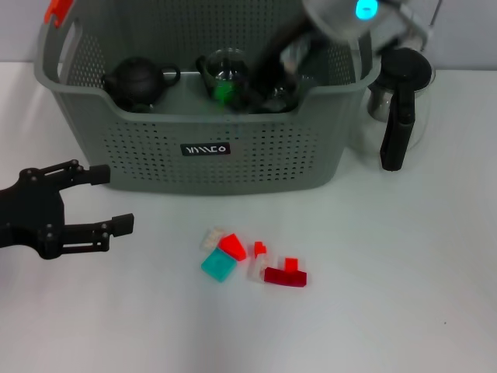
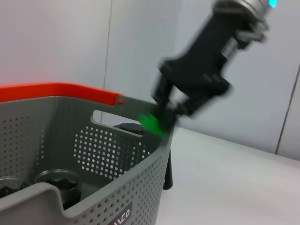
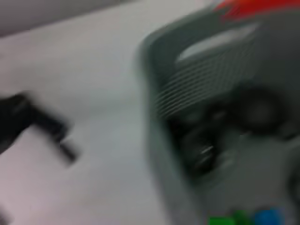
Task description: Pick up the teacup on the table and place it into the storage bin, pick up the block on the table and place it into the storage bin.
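The storage bin (image 1: 194, 167) stands at the back middle of the table. Inside it are a glass teacup (image 1: 226, 64) and a black teapot (image 1: 137, 82). My right arm reaches down into the bin from the back right. In the left wrist view my right gripper (image 2: 161, 117) is shut on a green block (image 2: 151, 123), held just over the bin's rim (image 2: 154, 154). The green block (image 1: 224, 92) also shows in the head view, beside the teacup. My left gripper (image 1: 109, 200) rests open at the left, holding nothing.
Several loose blocks lie in front of the bin: a teal one (image 1: 218, 266), a red one (image 1: 232, 246) and a dark red one (image 1: 285, 275). A glass kettle with a black handle (image 1: 397, 116) stands right of the bin.
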`<state>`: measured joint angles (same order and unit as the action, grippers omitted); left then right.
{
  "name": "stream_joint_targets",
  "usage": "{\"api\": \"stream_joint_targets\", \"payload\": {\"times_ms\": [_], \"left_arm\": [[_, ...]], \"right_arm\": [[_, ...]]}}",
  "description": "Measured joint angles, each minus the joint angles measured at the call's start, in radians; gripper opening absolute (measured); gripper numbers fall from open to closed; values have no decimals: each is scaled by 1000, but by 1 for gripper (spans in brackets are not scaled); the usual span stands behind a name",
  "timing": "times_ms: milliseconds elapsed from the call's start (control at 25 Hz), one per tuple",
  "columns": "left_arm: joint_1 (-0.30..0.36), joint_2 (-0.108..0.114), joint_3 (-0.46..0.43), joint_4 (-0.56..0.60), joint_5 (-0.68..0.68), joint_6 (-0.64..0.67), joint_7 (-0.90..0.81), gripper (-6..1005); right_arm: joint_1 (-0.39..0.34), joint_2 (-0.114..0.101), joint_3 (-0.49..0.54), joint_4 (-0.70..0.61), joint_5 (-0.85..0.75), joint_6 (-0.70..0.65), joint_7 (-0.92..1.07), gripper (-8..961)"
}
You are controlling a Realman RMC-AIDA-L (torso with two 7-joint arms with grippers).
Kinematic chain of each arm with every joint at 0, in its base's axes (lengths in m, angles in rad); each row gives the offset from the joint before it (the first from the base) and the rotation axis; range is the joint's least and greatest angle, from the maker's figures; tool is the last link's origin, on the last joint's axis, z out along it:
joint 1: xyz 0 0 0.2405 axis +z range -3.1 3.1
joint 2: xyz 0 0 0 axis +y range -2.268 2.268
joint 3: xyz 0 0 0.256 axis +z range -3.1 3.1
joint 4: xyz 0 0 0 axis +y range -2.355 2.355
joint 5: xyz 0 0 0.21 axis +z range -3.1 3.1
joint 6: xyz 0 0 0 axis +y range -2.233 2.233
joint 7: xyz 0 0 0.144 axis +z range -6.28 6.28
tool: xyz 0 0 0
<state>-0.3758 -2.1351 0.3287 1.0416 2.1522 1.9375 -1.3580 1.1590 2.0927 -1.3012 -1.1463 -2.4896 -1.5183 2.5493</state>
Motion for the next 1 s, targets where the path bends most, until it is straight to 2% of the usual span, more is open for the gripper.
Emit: {"api": "stream_joint_targets", "payload": {"times_ms": [120, 440, 600, 760, 1000], "left_arm": [[0, 0, 0, 0, 0, 3, 0, 892], [-2, 0, 0, -2, 0, -1, 2, 892], [-2, 0, 0, -3, 0, -4, 2, 892], [-2, 0, 0, -3, 0, -5, 2, 892], [-3, 0, 0, -5, -1, -6, 2, 892]], "right_arm": [[16, 1, 48, 12, -74, 73, -22, 205], [31, -6, 58, 152, -151, 268, -41, 206], [37, -13, 70, 193, -155, 286, -42, 206], [25, -14, 74, 165, -155, 289, -44, 206], [1, -13, 86, 105, -157, 290, -41, 402]]}}
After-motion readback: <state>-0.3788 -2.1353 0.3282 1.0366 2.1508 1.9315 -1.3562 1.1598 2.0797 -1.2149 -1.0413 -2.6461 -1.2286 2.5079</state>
